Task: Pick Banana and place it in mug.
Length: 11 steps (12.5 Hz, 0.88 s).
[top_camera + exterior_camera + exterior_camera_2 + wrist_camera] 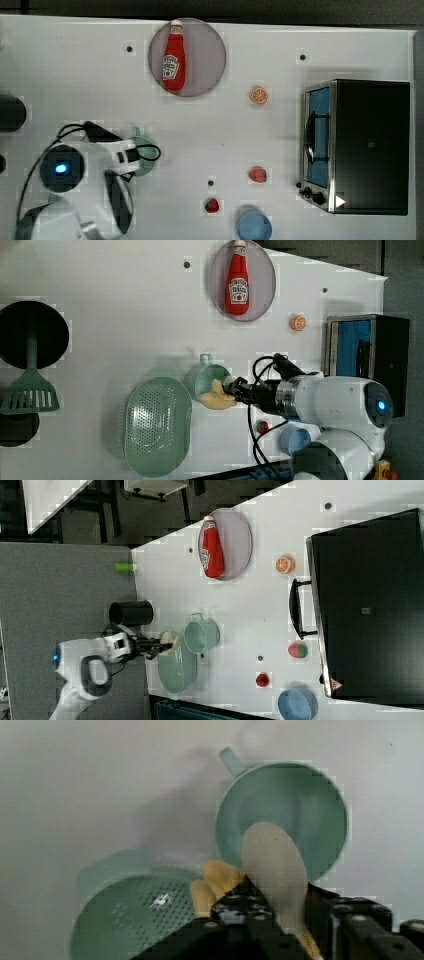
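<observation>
Fingers of the gripper (235, 390) were letting go of the banana (218, 397), a pale cream-yellow piece in the air at the rim of the mug (207, 378), partly over its mouth and partly over the gap toward the colander (157, 425) just beside it.

To do this step well, my judgement was that the banana should have been brought fully over the mug's opening and lowered a little before release, since it overhung the rim and could tip out toward the colander.

Further out, the white table (75, 75) held a ketchup bottle (173, 57) lying on a round plate (210, 55), an orange slice (259, 95), two strawberries (257, 174), a blue cup (254, 226) and a toaster oven (370, 145). A spatula (31, 390) lay at the left view's left.
</observation>
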### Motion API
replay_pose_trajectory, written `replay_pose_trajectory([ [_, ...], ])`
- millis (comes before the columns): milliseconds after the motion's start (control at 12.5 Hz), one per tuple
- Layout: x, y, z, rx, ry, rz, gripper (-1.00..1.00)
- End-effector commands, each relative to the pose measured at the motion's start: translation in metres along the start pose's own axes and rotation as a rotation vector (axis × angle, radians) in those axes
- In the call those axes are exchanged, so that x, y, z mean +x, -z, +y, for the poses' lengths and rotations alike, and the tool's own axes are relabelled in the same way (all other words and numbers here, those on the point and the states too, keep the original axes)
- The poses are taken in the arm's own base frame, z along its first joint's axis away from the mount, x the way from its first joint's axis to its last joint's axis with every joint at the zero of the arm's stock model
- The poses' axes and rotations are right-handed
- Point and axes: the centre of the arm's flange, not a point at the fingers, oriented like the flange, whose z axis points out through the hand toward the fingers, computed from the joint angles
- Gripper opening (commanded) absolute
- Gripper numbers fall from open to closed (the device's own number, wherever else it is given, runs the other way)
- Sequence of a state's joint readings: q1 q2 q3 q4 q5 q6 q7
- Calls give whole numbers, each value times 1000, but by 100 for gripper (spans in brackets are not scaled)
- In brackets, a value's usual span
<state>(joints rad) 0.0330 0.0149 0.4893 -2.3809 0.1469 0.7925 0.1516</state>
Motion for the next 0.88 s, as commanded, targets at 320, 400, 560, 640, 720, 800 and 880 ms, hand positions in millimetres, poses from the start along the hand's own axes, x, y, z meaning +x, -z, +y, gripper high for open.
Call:
replay_pose_trajectory([
  [320, 14, -5, 5, 1, -64, 7, 72],
  [400, 14, 3, 4, 12, -65, 20, 95],
  [560, 18, 27, 2, 47, -70, 60, 100],
  [640, 18, 41, -1, 65, -67, 81, 100],
  [720, 19, 59, -3, 91, -68, 110, 100],
  [800, 24, 79, -1, 110, -80, 134, 100],
  [880, 30, 97, 7, 101, -103, 138, 100],
])
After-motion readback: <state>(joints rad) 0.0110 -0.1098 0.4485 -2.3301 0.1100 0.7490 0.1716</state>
